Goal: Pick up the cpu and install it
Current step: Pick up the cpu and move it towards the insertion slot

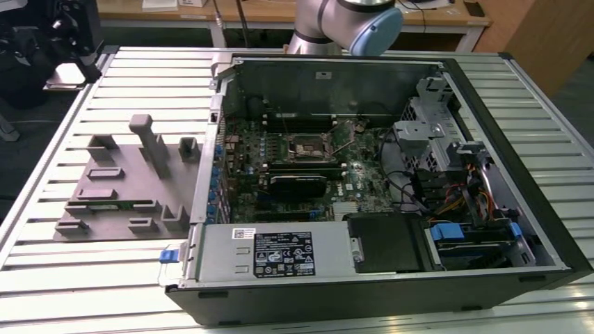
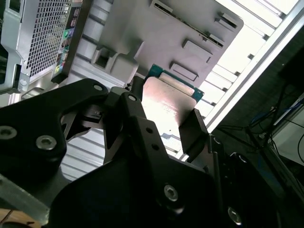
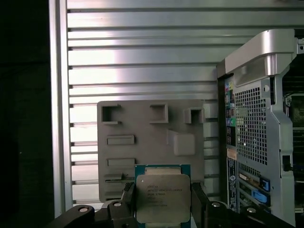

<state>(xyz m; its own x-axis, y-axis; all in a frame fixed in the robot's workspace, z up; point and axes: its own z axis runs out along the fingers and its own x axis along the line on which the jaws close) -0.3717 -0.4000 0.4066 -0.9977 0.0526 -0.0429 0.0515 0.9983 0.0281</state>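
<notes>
First wrist view is showing the cpu clamped by its edges, off the holder plate

Reading the exterior view from its left, the grey holder plate (image 1: 121, 188) is lying on the slatted table (image 1: 93, 278). The open computer case (image 1: 390, 174) is sitting just beside it toward the exterior view's right. The socket (image 1: 309, 147) is sitting near the middle of the frame, with a black finned block (image 1: 295, 185) just below it. The robot arm (image 1: 348, 21) is reaching in at the upper middle of the frame.

In both wrist views the gripper (image 3: 163, 202) is squeezing the cpu (image 2: 166, 102) between its fingers (image 3: 198, 197). One finger is pressing on each opposite edge, and the pale metal top is facing the first wrist camera. The cpu is hanging in front of the holder plate and seemingly clear of it, though the gap is hard to judge from these angles.

I am judging the step in hand to be the carry toward the case. Doing it well is likely resting on three things:
- keeping the squeeze on the rim only
- holding the chip flat so it is not slipping or tilting
- keeping it high enough to be passing over the case wall, not brushing it
</notes>
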